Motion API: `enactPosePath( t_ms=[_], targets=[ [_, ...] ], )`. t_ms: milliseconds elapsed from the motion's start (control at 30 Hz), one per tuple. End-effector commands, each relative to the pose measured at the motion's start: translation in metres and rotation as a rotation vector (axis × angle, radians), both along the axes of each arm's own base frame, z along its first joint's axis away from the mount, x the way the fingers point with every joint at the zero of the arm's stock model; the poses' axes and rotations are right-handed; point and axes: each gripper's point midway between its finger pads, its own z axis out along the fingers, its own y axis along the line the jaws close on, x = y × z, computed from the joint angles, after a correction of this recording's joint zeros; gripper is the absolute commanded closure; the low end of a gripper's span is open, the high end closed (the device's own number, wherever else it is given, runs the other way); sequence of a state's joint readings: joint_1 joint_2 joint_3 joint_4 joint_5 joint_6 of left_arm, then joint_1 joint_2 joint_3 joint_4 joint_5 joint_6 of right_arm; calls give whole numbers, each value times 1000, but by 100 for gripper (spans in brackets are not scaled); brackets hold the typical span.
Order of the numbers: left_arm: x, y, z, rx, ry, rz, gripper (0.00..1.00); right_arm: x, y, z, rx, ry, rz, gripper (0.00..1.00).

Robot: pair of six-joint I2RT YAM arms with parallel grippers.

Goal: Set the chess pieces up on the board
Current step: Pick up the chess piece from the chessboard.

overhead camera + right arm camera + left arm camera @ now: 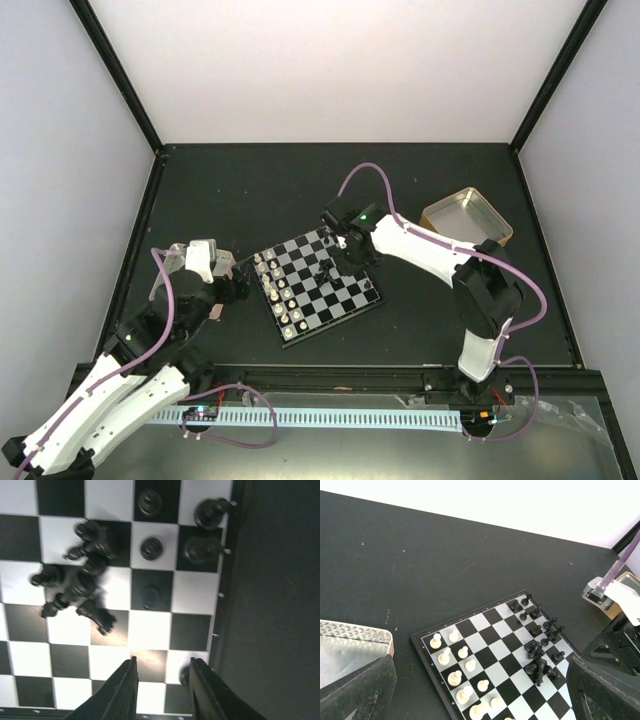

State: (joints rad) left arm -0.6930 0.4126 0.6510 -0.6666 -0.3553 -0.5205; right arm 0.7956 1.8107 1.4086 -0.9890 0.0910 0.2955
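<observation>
Two sets share the board. At the left, the silver tray lies beside the left gripper, whose fingers stand apart and hold nothing. Cream-white pieces stand in two rows along the board's left edge. Farther right, black pieces lie heaped on their sides, with a few upright near the rim. The right gripper hovers over that edge, jaws parted and empty. These chessmen look light, hard, smooth and easily toppled, so pinch one across its narrow body from above. The gold tin sits far right.
</observation>
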Motion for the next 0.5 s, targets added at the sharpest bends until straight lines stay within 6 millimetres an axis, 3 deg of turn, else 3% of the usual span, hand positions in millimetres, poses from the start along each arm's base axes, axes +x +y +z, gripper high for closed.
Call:
enactPosePath(
  t_ms=[0, 300, 467],
  targets=[
    [1, 5, -5, 14, 20, 25, 5, -1, 34, 4, 149, -6, 48, 75],
    [2, 4, -8, 21, 30, 24, 5, -13, 57, -13, 184, 22, 139, 76],
    [2, 3, -9, 25, 36, 22, 5, -15, 57, -28, 138, 26, 146, 76]
  ],
)
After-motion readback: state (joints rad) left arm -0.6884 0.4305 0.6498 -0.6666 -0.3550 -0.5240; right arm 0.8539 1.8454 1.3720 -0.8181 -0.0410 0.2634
